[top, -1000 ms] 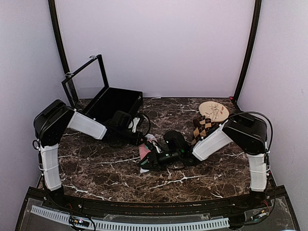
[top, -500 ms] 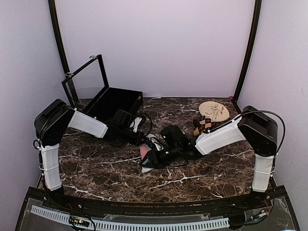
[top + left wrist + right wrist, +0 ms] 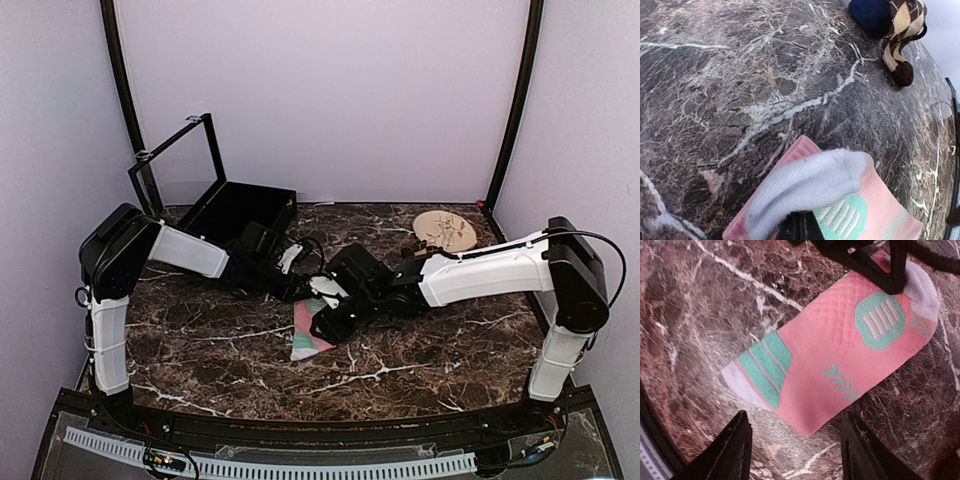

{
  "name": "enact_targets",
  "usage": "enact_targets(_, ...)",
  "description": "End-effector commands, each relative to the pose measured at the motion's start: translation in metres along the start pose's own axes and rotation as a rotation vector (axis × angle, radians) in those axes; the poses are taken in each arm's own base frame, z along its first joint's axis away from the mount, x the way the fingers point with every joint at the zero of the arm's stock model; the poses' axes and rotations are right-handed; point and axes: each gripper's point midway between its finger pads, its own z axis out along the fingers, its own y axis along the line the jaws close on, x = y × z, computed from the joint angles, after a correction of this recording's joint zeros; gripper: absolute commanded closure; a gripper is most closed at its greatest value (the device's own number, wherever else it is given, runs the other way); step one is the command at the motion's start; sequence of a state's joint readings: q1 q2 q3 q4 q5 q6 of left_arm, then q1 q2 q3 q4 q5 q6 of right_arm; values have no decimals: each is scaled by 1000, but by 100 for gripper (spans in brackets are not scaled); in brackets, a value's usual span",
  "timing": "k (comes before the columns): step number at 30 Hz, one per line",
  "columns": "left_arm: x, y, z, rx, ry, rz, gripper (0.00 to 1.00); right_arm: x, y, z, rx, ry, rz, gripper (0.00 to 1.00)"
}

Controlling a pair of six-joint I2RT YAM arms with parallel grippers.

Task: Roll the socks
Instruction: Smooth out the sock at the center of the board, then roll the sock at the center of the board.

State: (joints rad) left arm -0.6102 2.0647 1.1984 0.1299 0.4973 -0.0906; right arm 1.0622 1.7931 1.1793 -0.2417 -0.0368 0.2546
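The right arm (image 3: 480, 272) stretches out long and low, from its side to the middle of the table (image 3: 200, 350). The right claw (image 3: 795, 420) points down. Its two fingers (image 3: 735, 450) stand wide apart, and it holds nothing. Right under it lies the pink sock (image 3: 840, 355). The green stripes and the pale cuff are closest to this claw. The grey toe is at the far end.

The left arm (image 3: 190, 252) reaches in low from the other side. The left claw (image 3: 800, 229) is squeezed together on the grey toe of the pink sock. The toe bends up over the claw's tips. The rest of the sock lies flat on the table.

Far ahead of the left claw, the diamond sock (image 3: 900, 35) sits in a bunch.

The table is dark brown stone with white lines. Behind the left claw stands a black box (image 3: 240, 210) with its lid up. Behind the right claw, well apart from it, a round tan plate (image 3: 445, 230) lies at the back edge. Pale purple walls (image 3: 320, 100) stand all around.
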Motion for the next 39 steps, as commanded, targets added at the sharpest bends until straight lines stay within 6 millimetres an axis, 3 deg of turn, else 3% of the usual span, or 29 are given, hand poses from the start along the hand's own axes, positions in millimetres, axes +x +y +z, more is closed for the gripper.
enact_targets(1,15,-4,-2,98,77,-20,100,28,-20,3,215,101,-308,43)
enact_targets(8,17,-5,-6,127,117,-30,100,23,1,1,205,82,-488,38)
enact_targets(19,23,-10,-2,189,182,-38,100,49,19,26,187,171,-699,32)
enact_targets(29,23,-10,-1,208,224,-15,100,53,9,38,260,190,-793,33)
enact_targets(39,24,-17,-6,278,239,-19,100,65,4,49,246,231,-873,42)
